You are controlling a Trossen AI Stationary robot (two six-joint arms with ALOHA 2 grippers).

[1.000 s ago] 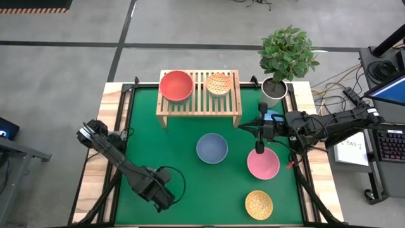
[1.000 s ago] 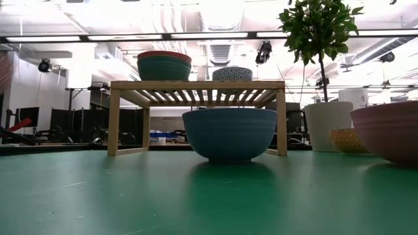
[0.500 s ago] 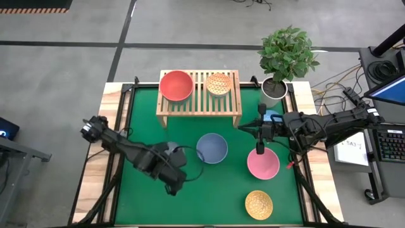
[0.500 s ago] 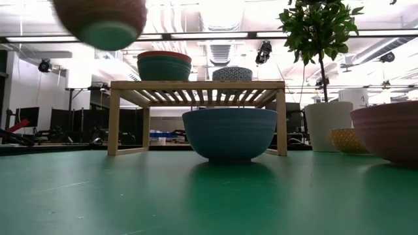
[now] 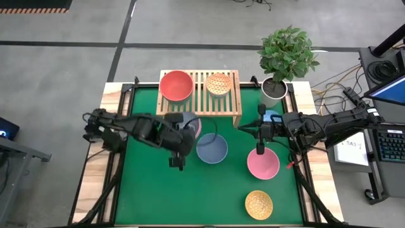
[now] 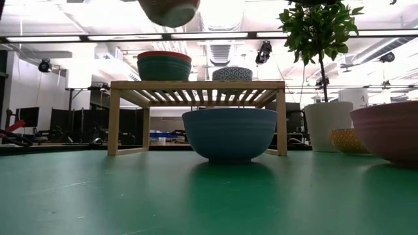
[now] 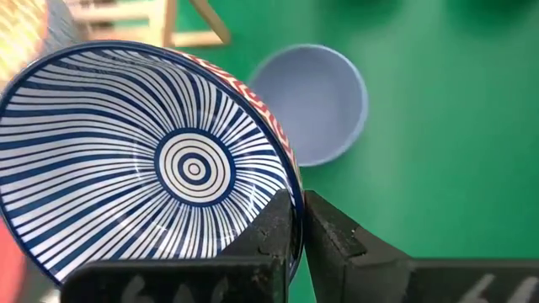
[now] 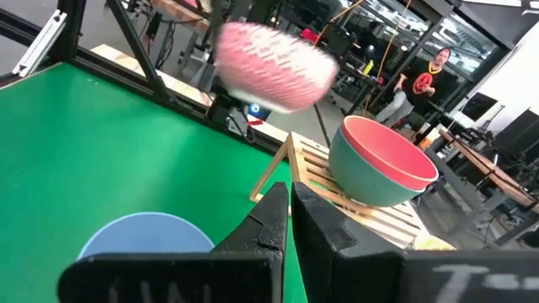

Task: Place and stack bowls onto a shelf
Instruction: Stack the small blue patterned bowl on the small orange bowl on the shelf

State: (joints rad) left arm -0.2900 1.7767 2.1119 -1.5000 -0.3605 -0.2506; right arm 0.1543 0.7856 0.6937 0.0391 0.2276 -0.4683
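My left gripper [image 5: 183, 135] hangs over the table's middle, just in front of the shelf [image 5: 229, 101], shut on a bowl [image 7: 168, 160] with blue-and-white stripes inside and a pink-red outside [image 8: 269, 63]. In the low view only the bowl's base [image 6: 168, 9] shows, at the top. On the slatted shelf a red bowl [image 5: 176, 85] sits inside a green one [image 6: 163, 69], beside an orange patterned bowl [image 5: 218, 83]. A blue-grey bowl [image 5: 211, 148], a pink bowl [image 5: 262, 164] and a yellow patterned bowl [image 5: 259, 204] rest on the green mat. My right gripper [image 8: 290, 210] waits shut at the table's right. My left gripper pinches the striped bowl's rim [image 7: 290, 189], one finger inside the bowl and one outside. The fingers come at it from above, slanting down. The bowl is lifted clear of the mat, higher than the shelf top, and sits roughly upright.
A white pot with a leafy plant [image 5: 286, 57] stands at the far right corner. A light blue bowl [image 5: 274, 116] lies partly under my right arm. Green mat lies bare at the near left [image 5: 158, 196]. A person [image 8: 417, 84] shows in the room beyond the table.
My left gripper has carried the striped bowl from the table's near left corner up, rightward and toward the far edge, coming close to the shelf's front. The bowl has stayed in the hold and risen higher. My right arm has kept still.
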